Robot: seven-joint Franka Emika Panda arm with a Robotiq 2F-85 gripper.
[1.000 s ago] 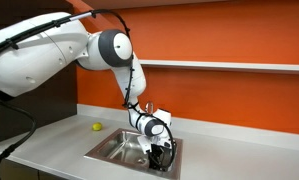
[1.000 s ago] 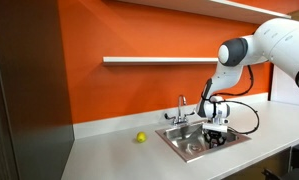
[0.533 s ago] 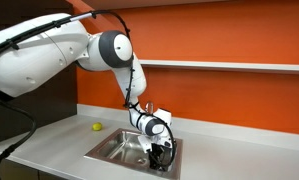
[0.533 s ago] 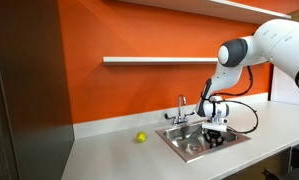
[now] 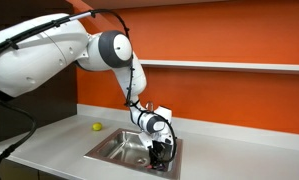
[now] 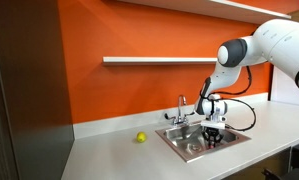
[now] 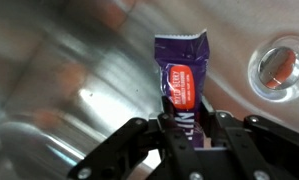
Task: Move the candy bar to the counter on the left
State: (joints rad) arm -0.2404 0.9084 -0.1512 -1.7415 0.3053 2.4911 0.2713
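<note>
The candy bar [image 7: 181,80], in a purple and red wrapper, stands between the fingers of my gripper [image 7: 186,125] in the wrist view. The fingers are shut on its lower end. Behind it is the shiny steel sink floor. In both exterior views the gripper [image 5: 161,151] [image 6: 213,137] is down inside the sink basin [image 5: 117,146] [image 6: 184,140], near the basin's side farthest from the ball; the bar is too small to make out there. The pale grey counter [image 5: 54,135] [image 6: 109,155] runs around the sink.
A small yellow-green ball [image 5: 97,126] [image 6: 140,137] lies on the counter beside the sink. A faucet [image 6: 181,108] stands at the sink's back edge. The sink drain [image 7: 279,68] is close to the bar. An orange wall and a shelf [image 6: 154,60] are behind.
The gripper has shifted very slightly inside the sink; its fingers have closed further.
</note>
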